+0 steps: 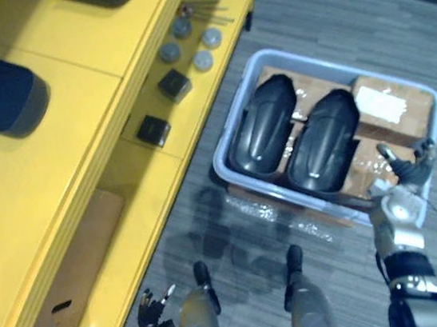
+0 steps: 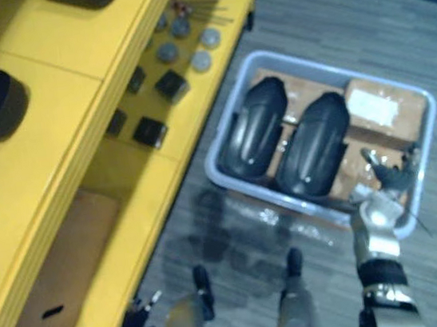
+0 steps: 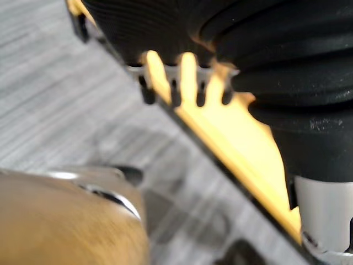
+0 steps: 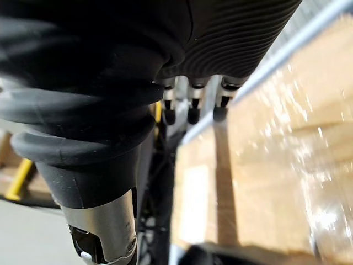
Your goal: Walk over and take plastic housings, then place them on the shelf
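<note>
We saw two plastic housings (image 1: 262, 125) side by side in the bin (image 1: 286, 190), with open floor (image 1: 209, 213) between it and the yellow shelf (image 1: 80, 149) edge. Our right hand (image 1: 401, 204) hovered spread over the bin's near corner, and our left hand (image 1: 146, 314) hung relaxed beside the shelf.

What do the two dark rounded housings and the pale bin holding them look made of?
The dark rounded housings: likely moulded plastic, semi-gloss, going by soft highlights on smooth curved shells. The pale blue-grey bin: probably plastic, matt, with a thin rounded rim.
</note>
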### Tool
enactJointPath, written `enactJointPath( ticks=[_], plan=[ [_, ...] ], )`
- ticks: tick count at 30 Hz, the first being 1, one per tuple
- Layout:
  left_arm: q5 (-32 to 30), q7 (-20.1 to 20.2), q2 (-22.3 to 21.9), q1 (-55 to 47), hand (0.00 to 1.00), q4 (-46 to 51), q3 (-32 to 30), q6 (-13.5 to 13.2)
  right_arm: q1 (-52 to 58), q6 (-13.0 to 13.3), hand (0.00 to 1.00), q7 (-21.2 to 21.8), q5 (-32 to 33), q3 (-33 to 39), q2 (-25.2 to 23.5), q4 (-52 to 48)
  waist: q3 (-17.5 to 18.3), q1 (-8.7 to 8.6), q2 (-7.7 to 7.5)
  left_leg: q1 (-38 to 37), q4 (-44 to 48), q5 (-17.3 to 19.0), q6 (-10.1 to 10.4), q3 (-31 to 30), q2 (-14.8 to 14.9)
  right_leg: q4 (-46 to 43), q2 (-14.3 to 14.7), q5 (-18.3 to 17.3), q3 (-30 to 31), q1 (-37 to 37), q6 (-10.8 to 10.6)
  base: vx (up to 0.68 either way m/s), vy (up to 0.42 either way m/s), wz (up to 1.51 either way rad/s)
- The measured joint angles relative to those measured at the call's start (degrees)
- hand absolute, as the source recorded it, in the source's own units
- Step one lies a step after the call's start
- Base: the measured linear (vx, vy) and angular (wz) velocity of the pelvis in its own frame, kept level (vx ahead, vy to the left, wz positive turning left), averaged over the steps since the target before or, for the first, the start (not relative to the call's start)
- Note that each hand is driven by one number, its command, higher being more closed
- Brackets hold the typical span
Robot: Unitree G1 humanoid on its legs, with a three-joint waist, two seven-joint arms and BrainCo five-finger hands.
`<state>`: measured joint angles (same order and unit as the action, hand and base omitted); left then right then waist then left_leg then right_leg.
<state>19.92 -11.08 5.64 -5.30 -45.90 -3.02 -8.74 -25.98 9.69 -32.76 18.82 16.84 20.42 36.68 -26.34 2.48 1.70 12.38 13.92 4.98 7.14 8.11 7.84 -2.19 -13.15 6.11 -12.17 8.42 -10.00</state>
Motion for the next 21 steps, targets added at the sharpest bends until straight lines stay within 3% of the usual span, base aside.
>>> enactJointPath(
  ticks=[4,10,17,18,21],
  plan=[
    [0.4,-0.01,0.54,1.03,0.0,-1.65,2.02,-0.03,-5.26,-1.3,0.0,-1.15,1.2,-1.55,4.75,6.71,-1.36,0.98,1.56,2.37,1.59,0.25,-0.41,-2.31,-0.81,-1.02,-0.78,-0.01,-1.72,0.78,-0.01,-0.04,0.021,0.23],
    [2.37,-0.04,0.2,1.09,0.0,-5.57,4.17,-1.05,-9.89,-6.44,0.0,-1.04,3.93,-4.3,8.69,13.41,-2.57,2.76,3.3,6.01,3.95,0.55,-0.94,-3.15,-1.7,-2.84,-1.85,-0.03,-1.97,3.7,-0.04,-0.05,0.026,0.06],
    [3.74,-0.14,0.58,1.08,0.0,-5.99,6.17,-3.46,-14.08,-12.76,0.0,-0.58,3.97,-5.18,13.0,19.37,-2.69,3.16,3.44,7.81,5.04,0.46,-1.15,-4.2,-1.97,-4.35,-2.11,-0.15,-2.21,5.33,0.02,-0.04,0.005,0.04],
    [4.44,-0.15,0.65,1.09,0.0,-5.96,6.66,-3.5,-14.47,-13.53,1.0,0.26,3.97,-5.18,13.78,20.75,-2.7,3.16,3.44,7.81,5.18,0.46,-1.15,-4.29,-1.97,-4.48,-2.13,-0.18,-2.26,5.28,0.05,0.0,0.0,0.0],
    [4.5,-0.95,0.65,1.08,0.0,-5.8,6.88,-3.47,-15.63,-16.03,1.0,2.57,3.58,-5.23,15.27,22.89,-2.71,3.15,3.47,7.76,5.33,0.37,-1.24,-4.49,-2.01,-5.11,-2.27,-0.43,-2.51,5.26,0.14,-0.01,0.005,0.03]
  ],
)
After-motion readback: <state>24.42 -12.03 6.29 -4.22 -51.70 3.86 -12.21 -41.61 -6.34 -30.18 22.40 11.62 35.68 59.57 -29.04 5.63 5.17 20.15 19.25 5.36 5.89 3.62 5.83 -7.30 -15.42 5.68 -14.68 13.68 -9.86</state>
